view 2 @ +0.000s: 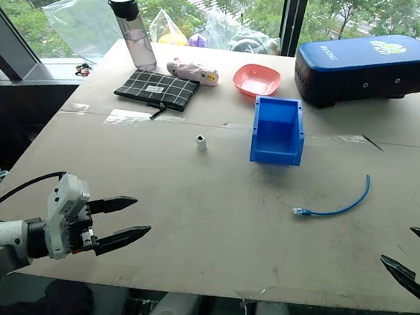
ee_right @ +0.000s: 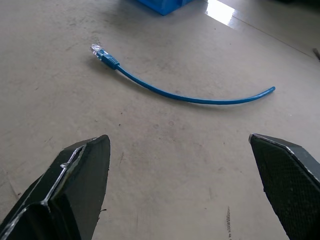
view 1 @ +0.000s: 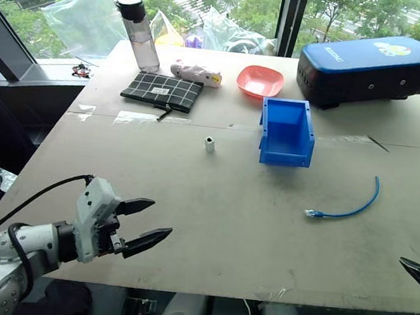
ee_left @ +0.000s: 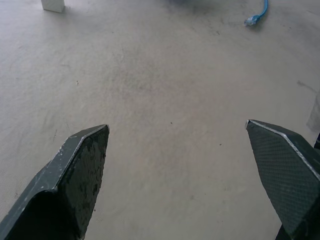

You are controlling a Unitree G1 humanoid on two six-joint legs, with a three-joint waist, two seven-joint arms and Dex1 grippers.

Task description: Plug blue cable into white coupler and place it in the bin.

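The blue cable [view 1: 348,206] lies curved on the grey table, right of centre, with a clear plug at its near-left end [ee_right: 97,50]. The white coupler [view 1: 210,143] stands alone mid-table, left of the blue bin [view 1: 286,131]. My left gripper [view 1: 148,223] hovers open over the near-left table, nothing between its fingers. At the near-right edge my right gripper [view 2: 414,254] is open too, with the cable lying a short way ahead of it [ee_right: 190,97]. The coupler also shows far ahead of the left gripper [ee_left: 52,5].
At the back stand a large dark-blue case [view 1: 368,69], a pink bowl [view 1: 260,80], a checked pouch [view 1: 162,90], a water bottle [view 1: 139,33] and a small pink toy [view 1: 196,72]. The table's near edge runs just under both grippers.
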